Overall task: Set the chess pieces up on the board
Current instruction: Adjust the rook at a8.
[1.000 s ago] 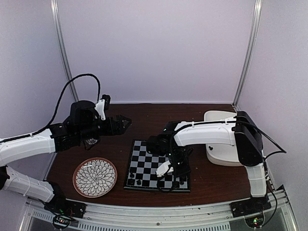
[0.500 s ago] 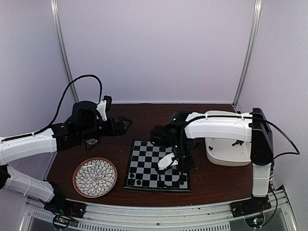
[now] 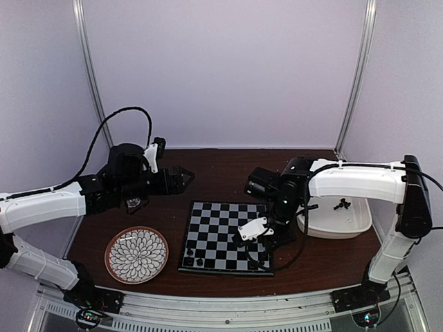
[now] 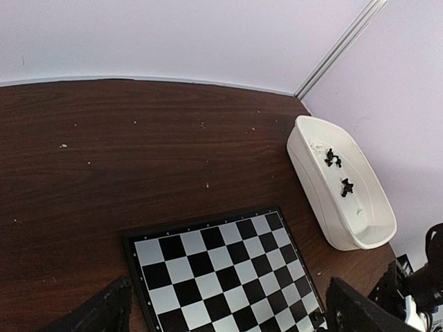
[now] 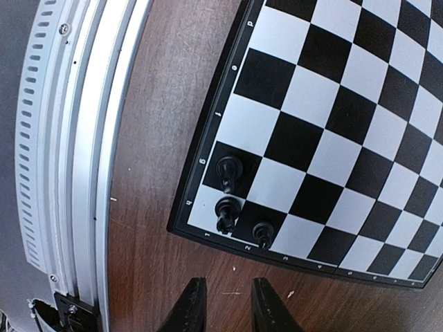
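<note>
The board between wide-apart fingers, black chess pieces in white tub

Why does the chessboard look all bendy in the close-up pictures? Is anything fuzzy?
Left wrist view: the wide lens bows the board and the back edge of the table. Right wrist view: the board's rim and the metal rail curve too, but the black chess pieces look sharp. Top view: soft and grainy, so the pieces are tiny smudges.

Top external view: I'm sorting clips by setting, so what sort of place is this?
Probably a robot test booth, not a home: plain pale partition walls on metal posts enclose a small brown table, and two arms are bolted to a metal rail at its near edge.
</note>
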`<state>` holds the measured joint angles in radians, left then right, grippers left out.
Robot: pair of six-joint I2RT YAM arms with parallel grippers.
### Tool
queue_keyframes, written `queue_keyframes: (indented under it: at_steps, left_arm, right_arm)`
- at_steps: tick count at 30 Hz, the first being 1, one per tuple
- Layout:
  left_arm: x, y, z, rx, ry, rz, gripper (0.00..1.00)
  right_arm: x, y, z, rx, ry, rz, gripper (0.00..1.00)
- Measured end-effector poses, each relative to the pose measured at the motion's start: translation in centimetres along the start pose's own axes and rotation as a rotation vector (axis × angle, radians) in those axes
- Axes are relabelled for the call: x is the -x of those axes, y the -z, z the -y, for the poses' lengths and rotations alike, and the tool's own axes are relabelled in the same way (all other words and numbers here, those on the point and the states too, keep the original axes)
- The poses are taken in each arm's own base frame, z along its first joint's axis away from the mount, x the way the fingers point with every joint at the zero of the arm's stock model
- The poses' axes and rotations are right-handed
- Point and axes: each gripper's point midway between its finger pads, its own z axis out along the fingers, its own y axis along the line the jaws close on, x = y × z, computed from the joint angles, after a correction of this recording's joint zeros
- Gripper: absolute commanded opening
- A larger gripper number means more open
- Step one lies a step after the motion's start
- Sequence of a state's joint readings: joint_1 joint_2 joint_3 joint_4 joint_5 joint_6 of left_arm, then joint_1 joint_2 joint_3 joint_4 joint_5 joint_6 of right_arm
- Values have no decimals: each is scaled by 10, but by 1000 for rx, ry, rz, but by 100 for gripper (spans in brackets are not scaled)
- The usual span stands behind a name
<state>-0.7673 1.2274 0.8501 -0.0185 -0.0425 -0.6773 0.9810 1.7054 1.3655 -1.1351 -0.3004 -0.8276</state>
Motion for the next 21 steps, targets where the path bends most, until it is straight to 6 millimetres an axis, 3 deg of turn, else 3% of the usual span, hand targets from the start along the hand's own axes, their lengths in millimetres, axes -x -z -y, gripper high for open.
queue_keyframes:
  at_steps: [7,13,21]
  left_arm:
    - [3,0,2,-5,1,4,98]
    - [3,0,2,-5,1,5,98]
    - [2,-2,1,-3,1,1,98]
  right_arm:
    - [8,-24,-2,10,97,0,31]
    - [3,-45,-8,36,144,-60,27]
    - [0,-50,-2,15,153,-84,26]
